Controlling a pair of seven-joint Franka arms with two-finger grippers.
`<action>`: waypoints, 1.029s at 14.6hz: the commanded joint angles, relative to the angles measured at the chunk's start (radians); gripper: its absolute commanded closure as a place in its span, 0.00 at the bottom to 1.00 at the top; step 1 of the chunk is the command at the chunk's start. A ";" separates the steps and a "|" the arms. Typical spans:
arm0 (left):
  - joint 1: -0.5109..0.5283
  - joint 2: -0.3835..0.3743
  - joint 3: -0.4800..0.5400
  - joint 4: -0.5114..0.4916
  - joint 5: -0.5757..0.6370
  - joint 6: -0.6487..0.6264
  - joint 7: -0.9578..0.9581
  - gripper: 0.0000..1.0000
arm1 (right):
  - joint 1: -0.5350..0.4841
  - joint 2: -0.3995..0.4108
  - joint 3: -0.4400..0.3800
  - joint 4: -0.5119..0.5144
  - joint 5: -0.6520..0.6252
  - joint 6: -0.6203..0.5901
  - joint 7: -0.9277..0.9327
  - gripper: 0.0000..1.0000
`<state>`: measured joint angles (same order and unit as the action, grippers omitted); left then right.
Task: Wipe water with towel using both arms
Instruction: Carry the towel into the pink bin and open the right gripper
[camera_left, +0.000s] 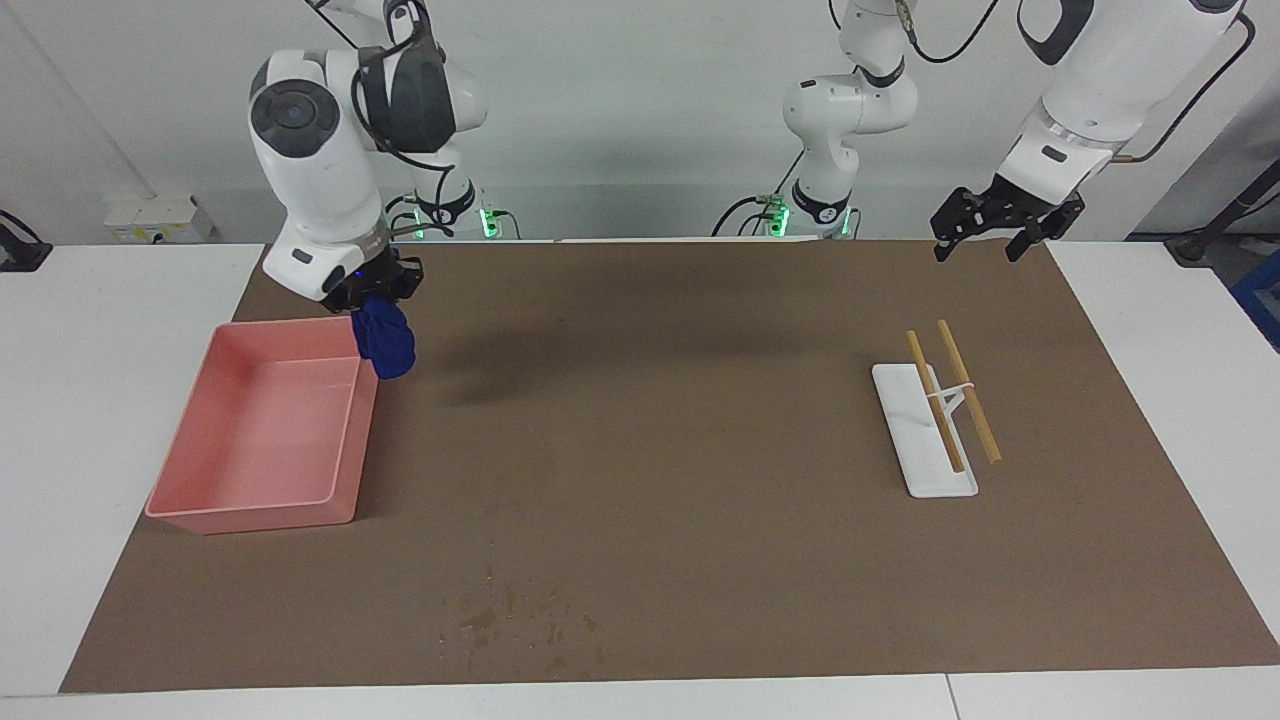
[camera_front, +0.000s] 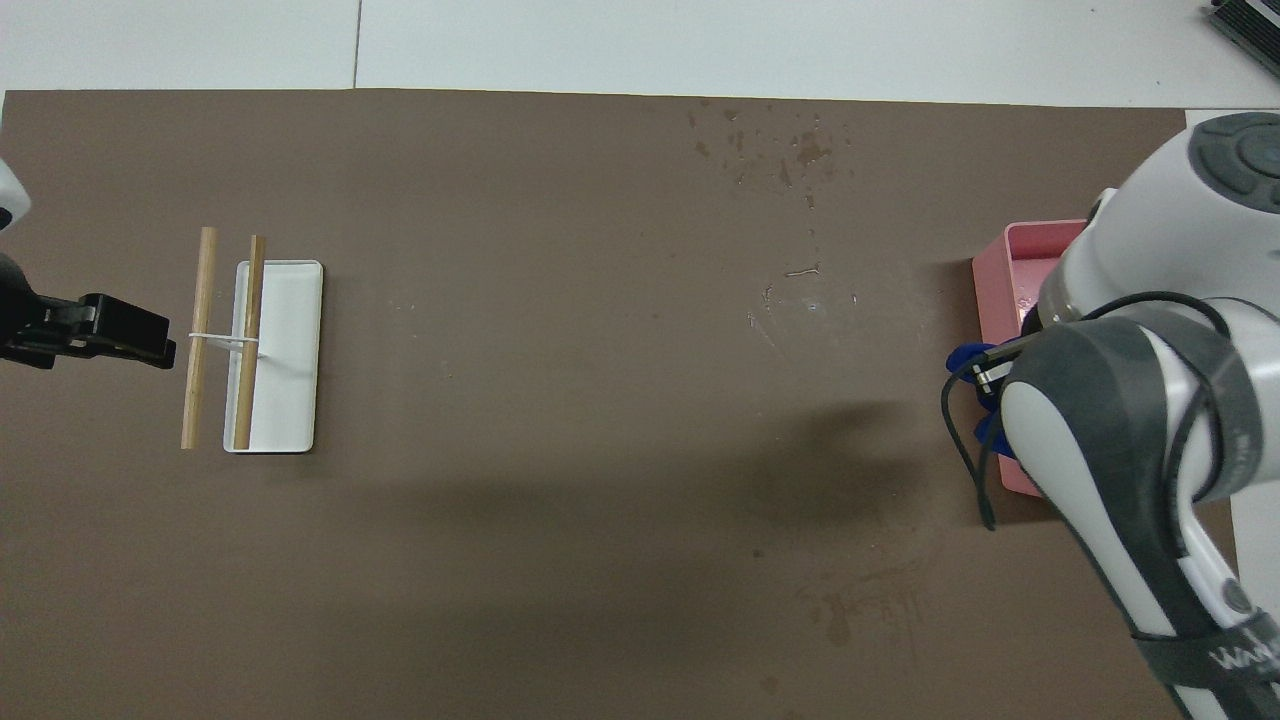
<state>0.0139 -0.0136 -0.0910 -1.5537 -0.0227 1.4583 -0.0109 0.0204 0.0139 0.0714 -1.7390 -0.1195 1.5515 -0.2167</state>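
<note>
right tool (camera_left: 375, 290): raised, clamped | left tool (camera_left: 1005, 222): raised, fingers spread

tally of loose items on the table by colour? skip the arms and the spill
Blue: 1, the towel, hanging from the right gripper at the pink tray's edge
Pink: 1, the tray
White: 1, the flat stand
Wood: 2, the two sticks across the stand
Total: 5
</note>
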 joint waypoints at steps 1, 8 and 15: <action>0.001 -0.013 0.005 -0.016 -0.011 -0.003 0.009 0.00 | -0.120 -0.008 0.002 0.001 -0.017 0.021 -0.191 1.00; 0.001 -0.013 0.005 -0.014 -0.011 -0.003 0.009 0.00 | -0.252 0.021 0.001 -0.155 -0.025 0.329 -0.317 1.00; 0.001 -0.013 0.004 -0.014 -0.011 -0.003 0.009 0.00 | -0.258 0.061 0.002 -0.160 -0.025 0.398 -0.319 0.02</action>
<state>0.0139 -0.0136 -0.0909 -1.5537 -0.0227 1.4583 -0.0109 -0.2213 0.0886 0.0597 -1.8979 -0.1208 1.9413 -0.5236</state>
